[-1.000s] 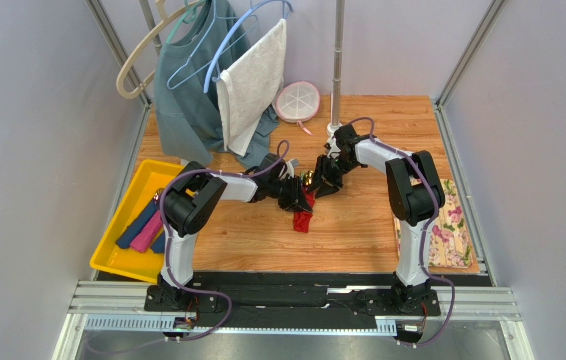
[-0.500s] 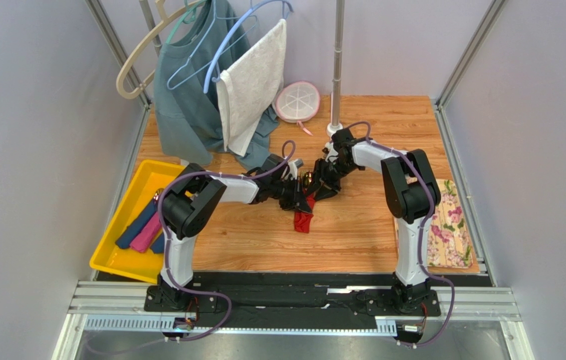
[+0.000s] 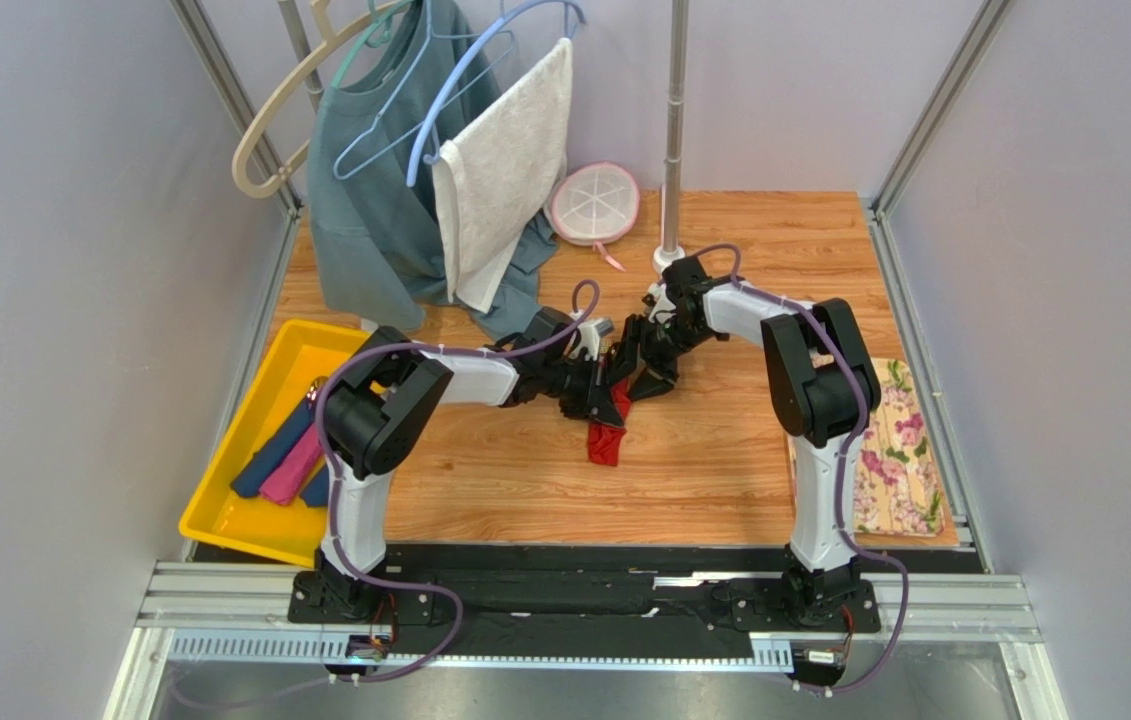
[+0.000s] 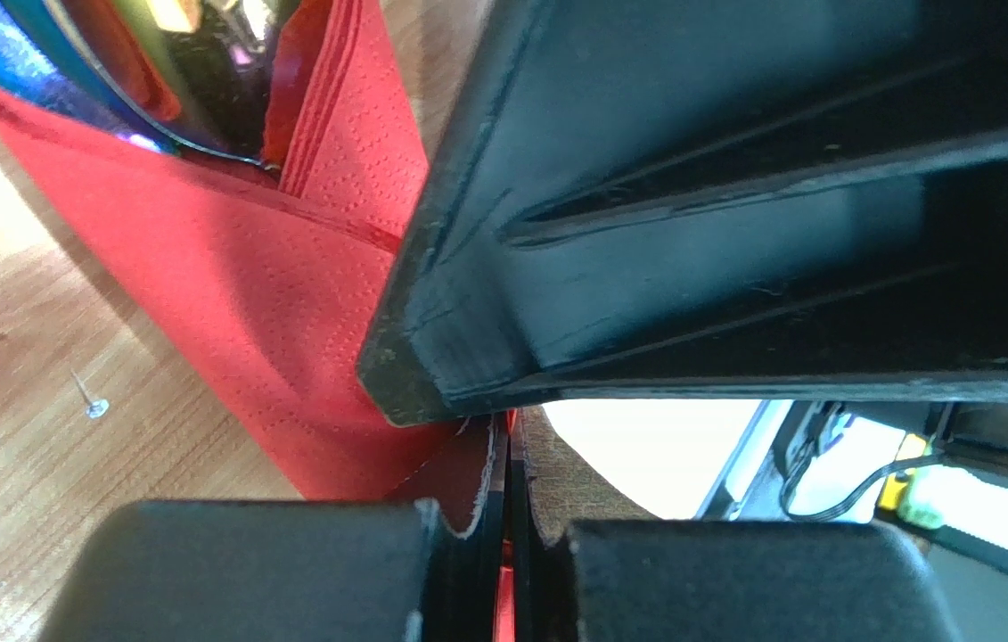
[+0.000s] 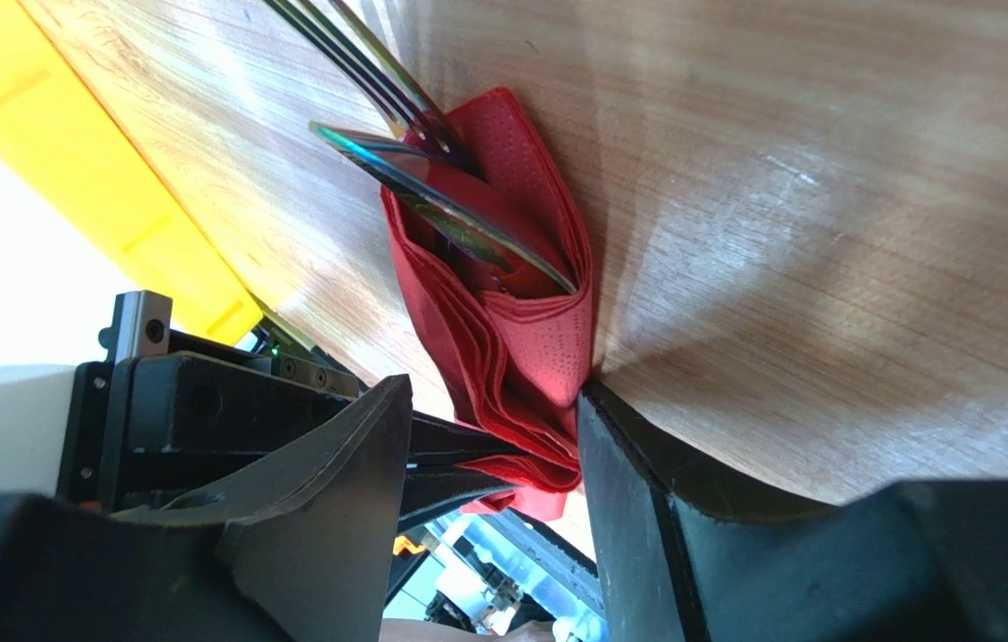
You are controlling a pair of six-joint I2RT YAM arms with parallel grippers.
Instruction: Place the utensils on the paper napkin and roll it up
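Note:
The red paper napkin (image 3: 606,438) lies mid-table, folded into a loose roll (image 5: 522,321) around the shiny utensils (image 5: 429,201), whose fork tines and spoon bowl stick out of its far end. My left gripper (image 3: 601,387) is shut, pinching a thin edge of the napkin (image 4: 241,294) between its pads (image 4: 476,535). The utensils (image 4: 107,67) gleam at the top left of the left wrist view. My right gripper (image 5: 493,395) stands open astride the roll's far end. One of its fingers (image 5: 643,508) rests against the paper and the other is clear of it.
A yellow tray (image 3: 233,518) with navy and pink fabric rolls sits at the left. A floral cloth (image 3: 894,450) lies at the right edge. Hanging clothes (image 3: 421,165), a metal pole (image 3: 672,135) and a round white lidded dish (image 3: 594,203) stand at the back.
The left gripper closed onto the napkin's edge. The right gripper's jaws spread wider, and it shifted slightly back and left toward the left gripper.

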